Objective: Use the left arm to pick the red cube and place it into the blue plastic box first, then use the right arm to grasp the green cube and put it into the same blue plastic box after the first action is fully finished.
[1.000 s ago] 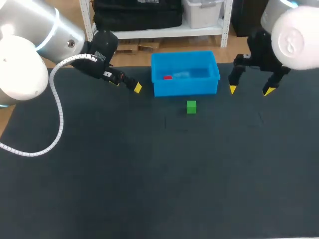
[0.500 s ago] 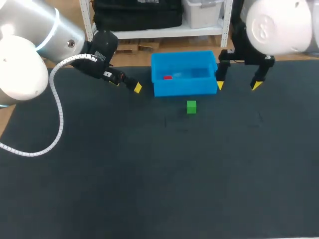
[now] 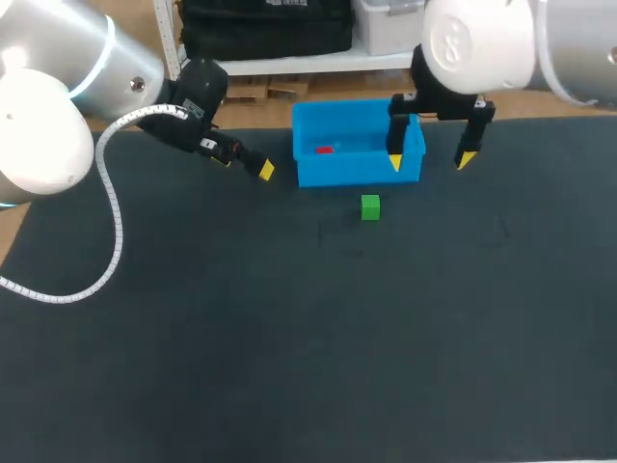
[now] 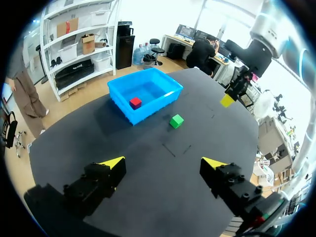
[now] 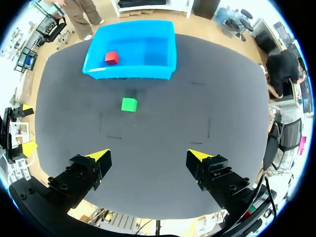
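Red cube (image 3: 324, 149) lies in the blue plastic box (image 3: 359, 172) at the table's far edge. Green cube (image 3: 370, 206) sits just before the box, down-left of the spread, empty right hand (image 3: 429, 161).

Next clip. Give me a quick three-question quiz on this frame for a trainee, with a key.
1. True or false: the red cube lies inside the blue plastic box.
2. Where is the green cube? A) inside the box; B) on the table, beside the box and apart from it; C) stacked on the red cube.
3. Fill in: the left gripper and the right gripper both have their jaws ____, with nothing between them.
Key: 1 true; 2 B; 3 open.
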You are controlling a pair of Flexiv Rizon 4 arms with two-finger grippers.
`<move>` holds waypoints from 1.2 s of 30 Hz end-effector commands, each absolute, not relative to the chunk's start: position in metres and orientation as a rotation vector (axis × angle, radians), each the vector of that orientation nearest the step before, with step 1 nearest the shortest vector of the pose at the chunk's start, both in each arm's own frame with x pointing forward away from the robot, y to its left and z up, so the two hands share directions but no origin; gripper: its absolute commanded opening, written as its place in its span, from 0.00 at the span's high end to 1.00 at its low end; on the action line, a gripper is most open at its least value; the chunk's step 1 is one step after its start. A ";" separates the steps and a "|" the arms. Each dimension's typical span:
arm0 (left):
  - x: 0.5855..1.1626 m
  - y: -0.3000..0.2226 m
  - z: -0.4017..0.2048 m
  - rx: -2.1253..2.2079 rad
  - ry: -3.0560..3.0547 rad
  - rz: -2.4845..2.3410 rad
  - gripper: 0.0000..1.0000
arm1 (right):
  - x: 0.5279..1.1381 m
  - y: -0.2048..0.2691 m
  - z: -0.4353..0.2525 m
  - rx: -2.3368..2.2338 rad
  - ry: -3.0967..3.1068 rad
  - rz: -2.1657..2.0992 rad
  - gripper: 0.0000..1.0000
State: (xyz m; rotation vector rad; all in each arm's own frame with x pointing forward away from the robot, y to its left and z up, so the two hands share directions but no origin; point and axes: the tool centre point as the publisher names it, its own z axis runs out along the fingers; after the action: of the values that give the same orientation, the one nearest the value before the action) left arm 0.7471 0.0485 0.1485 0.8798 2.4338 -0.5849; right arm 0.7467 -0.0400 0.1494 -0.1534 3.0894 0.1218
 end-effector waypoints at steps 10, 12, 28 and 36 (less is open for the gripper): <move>0.748 0.048 0.149 0.880 2.437 -0.584 0.00 | 0.763 -0.011 0.141 -0.127 3.159 0.045 0.00; 0.748 0.048 0.149 0.880 2.437 -0.584 0.00 | 0.766 -0.007 0.140 -0.124 3.167 0.030 0.00; 0.748 0.048 0.149 0.880 2.437 -0.584 0.00 | 0.779 0.024 0.125 -0.135 3.198 -0.008 0.00; 0.748 0.048 0.149 0.880 2.437 -0.584 0.00 | 0.784 0.034 0.111 -0.140 3.209 -0.001 0.00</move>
State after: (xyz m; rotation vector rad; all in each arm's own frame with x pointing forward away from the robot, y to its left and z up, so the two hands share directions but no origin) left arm 0.7471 0.0485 0.1485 0.8798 2.4339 -0.5849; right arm 0.7766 0.0301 0.1140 -0.1365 3.1715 0.0090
